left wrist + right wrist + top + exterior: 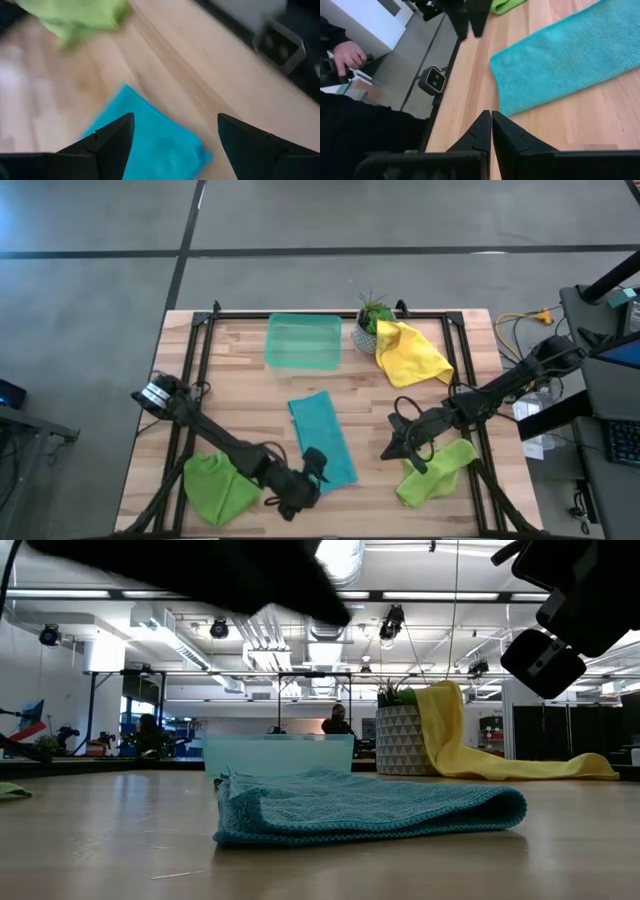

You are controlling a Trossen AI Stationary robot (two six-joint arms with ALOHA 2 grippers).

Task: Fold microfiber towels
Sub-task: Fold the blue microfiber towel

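Left gripper: the left gripper (315, 470) hung over the near end of the folded towel, at the table's front edge; its two dark fingers (107, 140) stood spread wide apart with nothing between them.
Teal towel: the teal-blue microfiber towel (322, 438), folded into a long narrow strip, lay flat in the middle of the table; its near corner showed just beneath the spread left fingers, not touched by them as far as could be told. In the low view it lay as a low doubled layer (365, 808) with a rounded fold at one end.
Right gripper: the right gripper (392, 448) hovered to the right of the teal strip, apart from it, its fingers (482, 131) pressed together and empty.
Left green towel: a lime green microfiber towel (218, 485) lay bunched at the front left corner, partly under the left arm.
Right green towel: a second lime green towel (435, 472) lay crumpled at the front right, just beside the right gripper.
Yellow towel: a yellow microfiber towel (410, 355) lay loosely at the far right, one edge draped up against the plant pot.
Pot: a small white patterned pot with a green plant (371, 325) stood at the far edge.
Tray: a translucent green rectangular plastic tray (303, 342) sat at the far middle, a short gap beyond the teal strip.
Table: a pale wooden butcher-block table (250, 395) with a black frame.
Person: a hand (349, 54) and dark sleeve showed beyond the table edge in the right wrist view.
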